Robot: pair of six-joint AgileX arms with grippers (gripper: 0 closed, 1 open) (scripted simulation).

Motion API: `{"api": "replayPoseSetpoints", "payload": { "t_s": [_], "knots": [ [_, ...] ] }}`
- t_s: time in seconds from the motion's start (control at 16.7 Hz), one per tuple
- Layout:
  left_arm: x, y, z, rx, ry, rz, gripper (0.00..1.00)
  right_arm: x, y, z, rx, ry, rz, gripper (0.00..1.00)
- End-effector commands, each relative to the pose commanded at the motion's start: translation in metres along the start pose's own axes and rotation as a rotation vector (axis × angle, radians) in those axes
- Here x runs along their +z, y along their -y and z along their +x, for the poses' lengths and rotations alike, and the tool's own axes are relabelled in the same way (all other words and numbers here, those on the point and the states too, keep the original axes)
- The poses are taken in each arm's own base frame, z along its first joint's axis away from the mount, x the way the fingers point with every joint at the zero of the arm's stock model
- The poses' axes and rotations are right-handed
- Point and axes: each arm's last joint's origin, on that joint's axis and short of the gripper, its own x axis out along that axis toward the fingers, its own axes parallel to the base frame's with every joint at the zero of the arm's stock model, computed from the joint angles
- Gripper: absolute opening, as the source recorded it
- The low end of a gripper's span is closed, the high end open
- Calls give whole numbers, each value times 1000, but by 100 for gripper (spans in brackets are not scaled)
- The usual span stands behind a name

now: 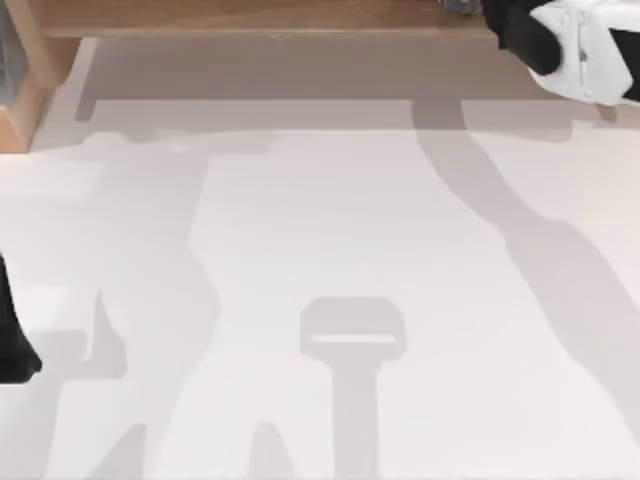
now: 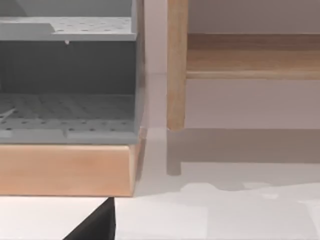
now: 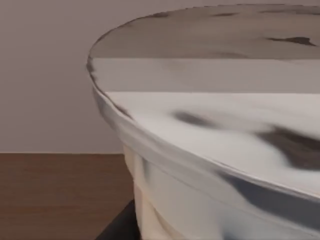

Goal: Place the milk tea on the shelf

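The shelf (image 1: 270, 18) is stretching along the top view's upper edge, the right arm (image 1: 585, 45) is reaching over its upper-right corner, grip state I cannot tell, and the milk tea (image 3: 210, 130) is looming close before its wrist camera.

This is a rendered simulation scene, not a lived-in room: a bare tabletop workspace set up for robot handling. The white table (image 1: 330, 220) runs flat and unmarked across the top view, crossed by soft grey shadows. Along the upper edge of the frame stands a light-brown wooden shelf (image 1: 260, 18), its plank clean and uniform (no wear or clutter). In the left wrist view, at the upper left, a grey perforated rack (image 2: 67, 75) sits on a wooden base (image 2: 65, 167), with a wooden post (image 2: 176, 65) beside it. Behind everything is a plain, featureless wall (image 3: 45, 75), pale and without windows or fittings.
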Motion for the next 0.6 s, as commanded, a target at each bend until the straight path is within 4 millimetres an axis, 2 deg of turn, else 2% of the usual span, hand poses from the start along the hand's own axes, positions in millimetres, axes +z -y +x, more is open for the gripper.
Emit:
{"api": "replayPoseSetpoints", "payload": {
  "t_s": [0.24, 0.6],
  "knots": [
    [0, 0, 0, 0, 0, 0, 100, 0, 0, 0, 0, 0, 0, 98],
    [0, 0, 0, 0, 0, 0, 100, 0, 0, 0, 0, 0, 0, 100]
  ]
}}
